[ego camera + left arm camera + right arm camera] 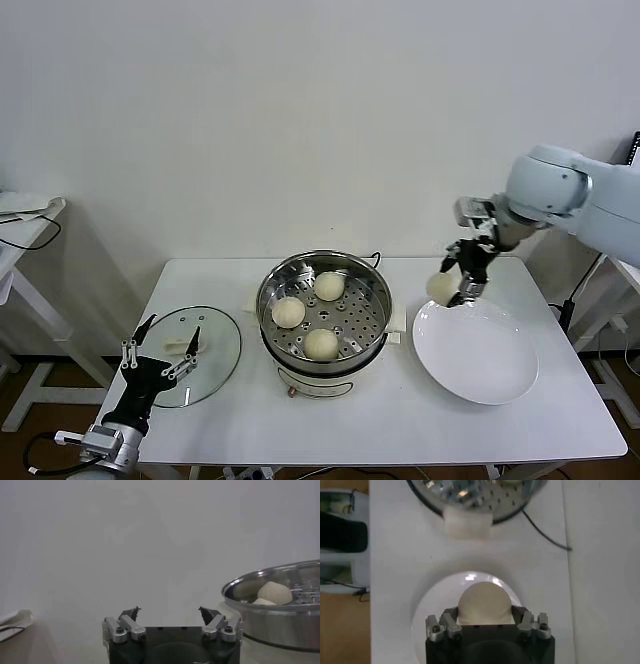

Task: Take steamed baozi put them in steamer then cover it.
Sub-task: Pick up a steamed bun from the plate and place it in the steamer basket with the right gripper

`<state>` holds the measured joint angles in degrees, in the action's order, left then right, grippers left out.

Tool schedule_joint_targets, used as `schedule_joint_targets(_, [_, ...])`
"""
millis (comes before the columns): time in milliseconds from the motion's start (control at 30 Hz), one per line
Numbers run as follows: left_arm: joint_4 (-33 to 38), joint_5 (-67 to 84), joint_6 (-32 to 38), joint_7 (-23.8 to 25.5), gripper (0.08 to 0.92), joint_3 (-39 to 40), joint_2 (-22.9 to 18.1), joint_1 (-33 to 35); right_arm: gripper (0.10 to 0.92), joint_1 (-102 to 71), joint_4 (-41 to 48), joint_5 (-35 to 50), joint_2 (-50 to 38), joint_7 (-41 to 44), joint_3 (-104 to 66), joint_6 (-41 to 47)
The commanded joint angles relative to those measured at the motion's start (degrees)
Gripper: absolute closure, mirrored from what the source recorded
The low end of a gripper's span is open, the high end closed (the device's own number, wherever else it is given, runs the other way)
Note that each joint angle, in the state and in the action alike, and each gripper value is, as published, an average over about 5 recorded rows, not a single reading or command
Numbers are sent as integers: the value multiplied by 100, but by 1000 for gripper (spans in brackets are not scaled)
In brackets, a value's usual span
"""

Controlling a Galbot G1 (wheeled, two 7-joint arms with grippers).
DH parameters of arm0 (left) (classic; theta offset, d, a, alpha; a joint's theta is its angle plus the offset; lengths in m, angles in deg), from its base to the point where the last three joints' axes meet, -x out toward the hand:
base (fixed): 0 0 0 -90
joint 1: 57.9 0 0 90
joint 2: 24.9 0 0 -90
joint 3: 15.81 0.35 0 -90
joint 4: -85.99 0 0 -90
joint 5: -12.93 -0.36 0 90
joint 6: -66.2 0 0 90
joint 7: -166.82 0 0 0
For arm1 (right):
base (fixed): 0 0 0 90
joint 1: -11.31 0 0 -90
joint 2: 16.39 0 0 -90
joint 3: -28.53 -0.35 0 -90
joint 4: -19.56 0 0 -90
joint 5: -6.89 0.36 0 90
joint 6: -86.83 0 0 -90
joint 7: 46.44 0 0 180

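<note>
While the right tool [462, 283] carries a steamed baozi [441, 287] above the far rim of the plate [476, 352], held between its widely parted fingers, the main risk I judge is the bun slipping or squashing on the way across, since soft round dough gives little purchase. It could also clip the near wall of the steamer [324, 312] if carried too low, or land on a bun already on the perforated tray, where the free room looks to be on the side toward the plate. Later, the glass lid [193, 353] could be set crooked if a bun sits high. Counting from largest down: one white desk [400, 420]; one steamer at its middle; one plate, bare, to the steamer's right; one lid lying flat to its left; four baozi, three in the steamer and one in the air. The left tool [160, 350], spread wide and holding nothing, hovers over the lid.
</note>
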<state>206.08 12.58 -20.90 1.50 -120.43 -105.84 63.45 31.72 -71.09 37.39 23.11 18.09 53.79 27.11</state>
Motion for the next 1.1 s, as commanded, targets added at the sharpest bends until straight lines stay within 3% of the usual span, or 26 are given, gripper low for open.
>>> schedule_joint_targets(33, [-58,31,-7,17,177,-44,14,-34,321,427,-14,849,1400,-161,381,309])
schedule_joint_targets(433, [-62,77,-16,33,177,-139,35,-35,321,-612,905,412,2556,-187,-77,302])
schedule_joint_targets(1100, [-90,118,-14,56,177,-203,10,-49,321,-1453,1280,-444,2529,-110,-342,253])
